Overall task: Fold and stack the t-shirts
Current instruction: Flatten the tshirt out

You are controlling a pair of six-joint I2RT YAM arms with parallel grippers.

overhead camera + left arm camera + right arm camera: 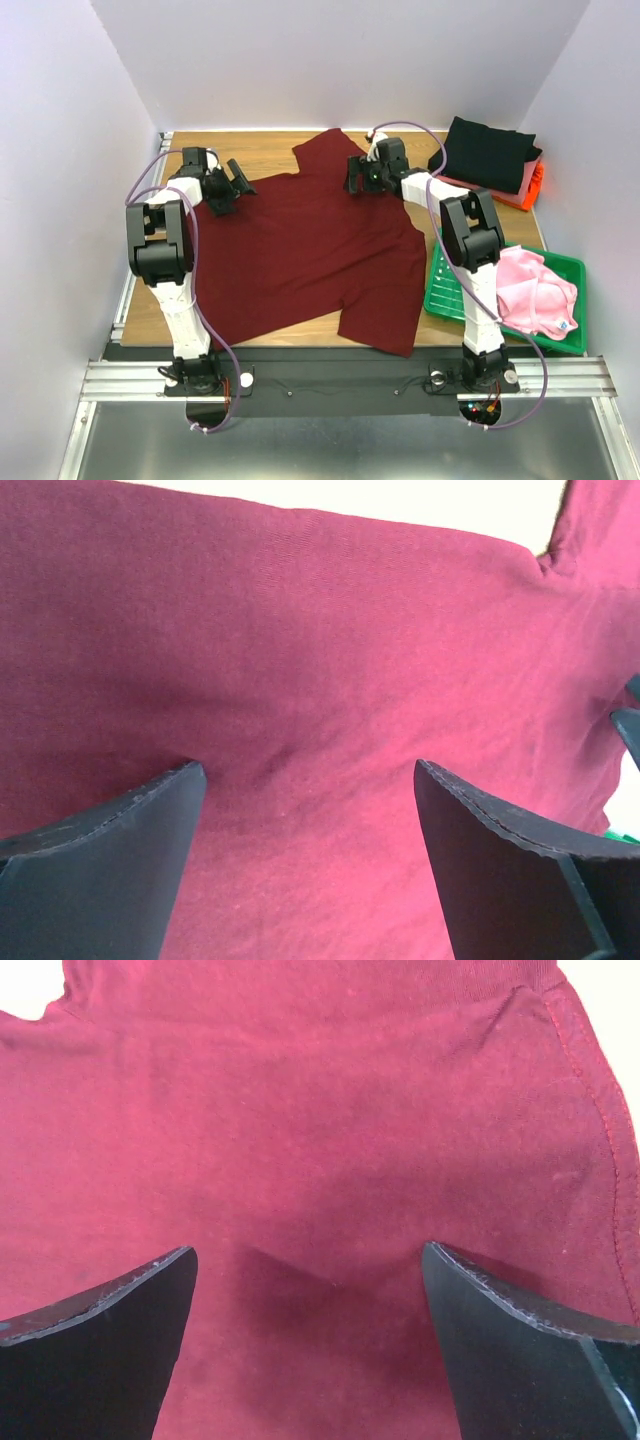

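Black tee (487, 150) hides most of orange tee (538, 181).

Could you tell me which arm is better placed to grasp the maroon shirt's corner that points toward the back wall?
Right. The right gripper hovers open just beside that corner of the maroon shirt, while the left gripper, also open, sits over the shirt's far left edge, clearly farther away.

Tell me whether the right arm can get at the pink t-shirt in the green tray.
Probably yes: the pink t-shirt lies uncovered in the green tray beside that arm's base, and the right gripper is open and empty over the maroon t-shirt.
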